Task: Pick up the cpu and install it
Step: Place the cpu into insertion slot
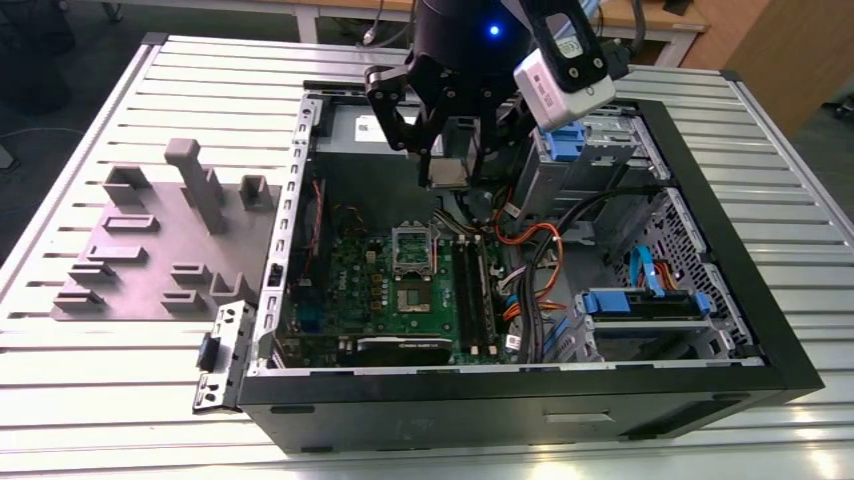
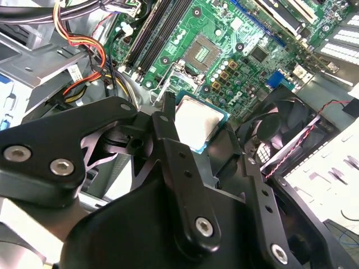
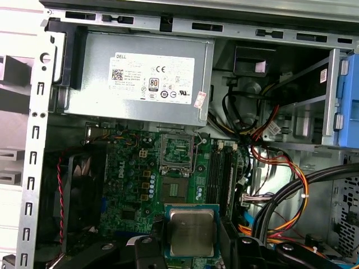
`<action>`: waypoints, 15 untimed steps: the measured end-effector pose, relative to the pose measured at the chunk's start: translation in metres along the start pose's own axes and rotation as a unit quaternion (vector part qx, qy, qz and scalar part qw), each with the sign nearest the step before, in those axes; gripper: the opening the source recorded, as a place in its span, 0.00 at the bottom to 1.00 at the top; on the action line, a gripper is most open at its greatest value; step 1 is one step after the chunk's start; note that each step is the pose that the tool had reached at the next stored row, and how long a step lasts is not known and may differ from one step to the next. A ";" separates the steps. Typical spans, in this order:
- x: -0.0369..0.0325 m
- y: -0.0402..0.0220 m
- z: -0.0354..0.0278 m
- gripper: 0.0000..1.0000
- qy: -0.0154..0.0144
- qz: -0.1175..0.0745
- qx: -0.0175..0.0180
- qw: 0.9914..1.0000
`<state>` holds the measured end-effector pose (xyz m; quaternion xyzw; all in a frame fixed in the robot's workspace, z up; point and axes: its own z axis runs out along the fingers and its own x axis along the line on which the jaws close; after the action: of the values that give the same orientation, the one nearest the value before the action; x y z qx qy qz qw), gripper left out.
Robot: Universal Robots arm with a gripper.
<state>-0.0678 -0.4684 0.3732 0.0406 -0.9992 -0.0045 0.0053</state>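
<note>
The arm point(image 1: 461, 45) points steeply downward, its gripper point(image 1: 447, 170) seemingly clamped on the cpu point(image 3: 192, 232)

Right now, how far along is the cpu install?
Pickup looks done: the end effector is shut on the cpu, held above the motherboard inside the open case. The socket is empty, its frame flipped open. Left: the cpu is not yet seated in that socket.

Gripper point(image 2: 201, 137) links hide part of the cpu point(image 2: 196, 119) in the second wrist view, apparently including the grip points; the exterior view's edge crops the arm point(image 1: 461, 40).
</note>
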 end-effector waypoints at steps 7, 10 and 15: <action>0.0004 -0.0005 0.0107 0.47 0.001 0.002 0.000 1.000; 0.0015 -0.0034 0.0163 0.47 0.001 0.004 0.000 1.000; 0.0019 -0.0034 0.0236 0.47 0.001 0.024 0.000 1.000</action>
<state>-0.0696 -0.4718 0.3496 0.0168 -0.9998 -0.0043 0.0061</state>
